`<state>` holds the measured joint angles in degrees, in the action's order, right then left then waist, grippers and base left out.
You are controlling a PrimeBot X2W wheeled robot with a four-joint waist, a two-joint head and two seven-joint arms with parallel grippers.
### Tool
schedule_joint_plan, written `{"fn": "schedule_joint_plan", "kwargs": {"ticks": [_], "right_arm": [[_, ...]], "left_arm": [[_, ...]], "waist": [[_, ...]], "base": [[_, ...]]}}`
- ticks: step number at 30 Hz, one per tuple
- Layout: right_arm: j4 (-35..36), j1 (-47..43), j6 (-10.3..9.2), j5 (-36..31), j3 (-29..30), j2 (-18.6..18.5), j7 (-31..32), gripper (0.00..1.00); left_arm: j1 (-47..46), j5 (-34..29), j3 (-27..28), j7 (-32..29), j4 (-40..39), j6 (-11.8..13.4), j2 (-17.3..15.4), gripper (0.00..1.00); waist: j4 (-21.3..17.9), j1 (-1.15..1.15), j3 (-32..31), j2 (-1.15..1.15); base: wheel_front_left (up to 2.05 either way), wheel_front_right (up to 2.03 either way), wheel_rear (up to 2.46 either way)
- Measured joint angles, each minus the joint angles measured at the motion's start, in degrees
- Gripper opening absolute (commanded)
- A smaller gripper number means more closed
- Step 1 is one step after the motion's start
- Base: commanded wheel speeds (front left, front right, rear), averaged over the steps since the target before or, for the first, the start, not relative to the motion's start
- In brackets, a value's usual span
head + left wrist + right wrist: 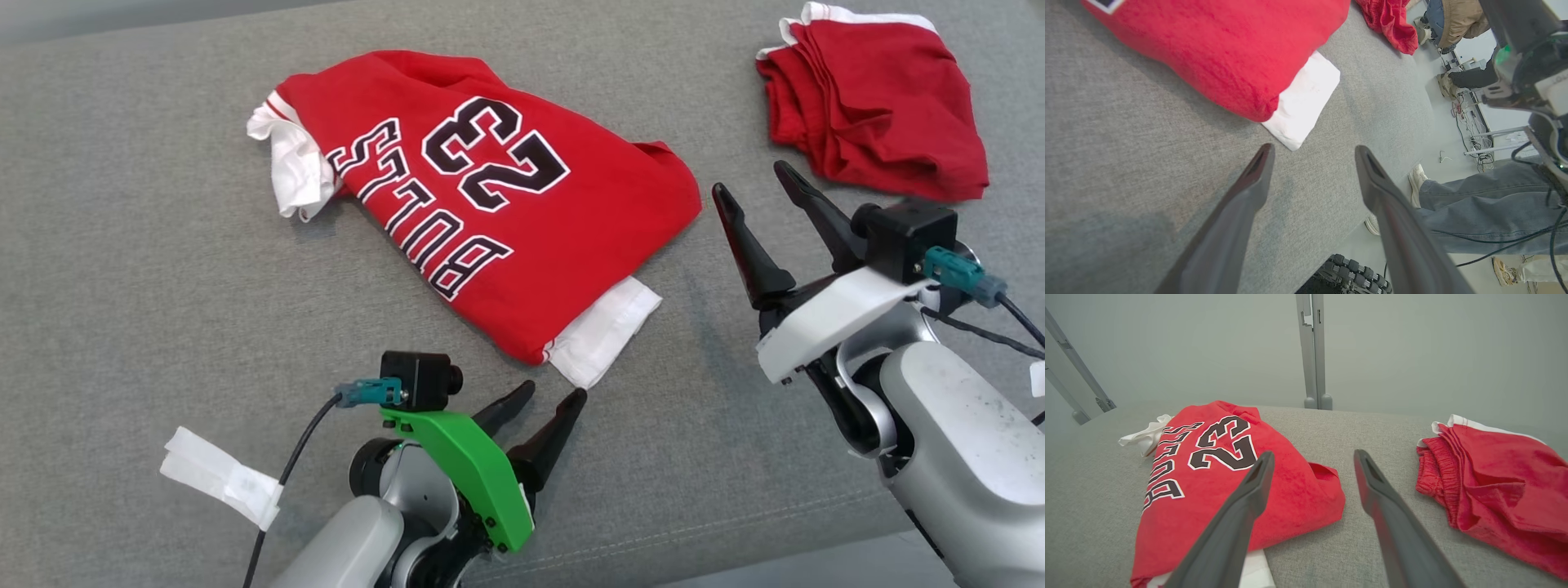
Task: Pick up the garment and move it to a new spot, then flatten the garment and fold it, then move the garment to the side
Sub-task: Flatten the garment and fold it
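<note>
Across the grey pad (122,245), right in front of the robot, lies the jersey (490,196). It is red, with a black "23" and "BULLS" edged in white that read upside down from the robot's side. It is far from flat. The body is doubled into a loose wedge, with a white sleeve (294,163) crumpled at its far left corner and a white flap (604,331) poking out from under the near edge.

Both arms sit close to it, empty. The left gripper (555,390) hangs low over the pad with its fingers spread, tips just short of the flap. The right gripper (749,177), fingers also wide apart, stands beside the jersey's right corner, between it and the red shorts (882,106). My guess is that they flank the near side so each can pinch an edge and lift the cloth evenly rather than drag it.

The shorts lie bunched at the far right, well apart, and look to be out of the job. A person (1474,204) in jeans stands by the pad's edge.
</note>
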<state>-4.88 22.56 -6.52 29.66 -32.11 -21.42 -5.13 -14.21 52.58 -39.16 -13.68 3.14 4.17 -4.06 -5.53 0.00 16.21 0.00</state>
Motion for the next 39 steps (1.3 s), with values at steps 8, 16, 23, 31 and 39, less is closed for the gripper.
{"fn": "schedule_joint_plan", "kwargs": {"ticks": [8,16,23,31,39], "right_arm": [[4.0,-3.9,-0.49,0.0,2.7,0.4,-2.6,1.0],[7.2,-7.0,-0.64,-1.1,5.1,0.4,-3.6,1.0],[9.1,-10.4,-0.65,-1.5,7.6,0.1,-4.0,1.0],[10.7,-13.0,-0.66,-1.7,9.9,0.2,-4.1,1.0],[13.0,-13.7,-0.66,-2.0,9.9,0.6,-3.3,1.0]], "left_arm": [[-2.6,-0.3,0.5,0.4,3.0,0.7,0.2,1.0],[-4.9,-1.1,1.4,1.1,6.9,1.2,0.4,1.0],[-6.6,-5.3,0.0,1.7,7.8,1.2,-0.4,1.0],[-9.1,-11.4,-3.1,2.2,9.0,1.1,-3.1,1.0],[-9.7,-14.7,-6.4,2.2,10.4,0.6,-3.2,1.0]], "waist": [[-4.1,0.0,2.9,0.0],[-7.4,0.0,4.7,0.0],[-7.6,0.0,5.3,0.0],[-6.0,0.0,5.0,0.0],[-5.0,0.0,4.5,0.0]], "base": [[0.0,0.0,0.0],[0.0,0.0,0.0],[0.0,0.0,0.0],[0.0,0.0,0.0],[0.0,0.0,0.0]]}}
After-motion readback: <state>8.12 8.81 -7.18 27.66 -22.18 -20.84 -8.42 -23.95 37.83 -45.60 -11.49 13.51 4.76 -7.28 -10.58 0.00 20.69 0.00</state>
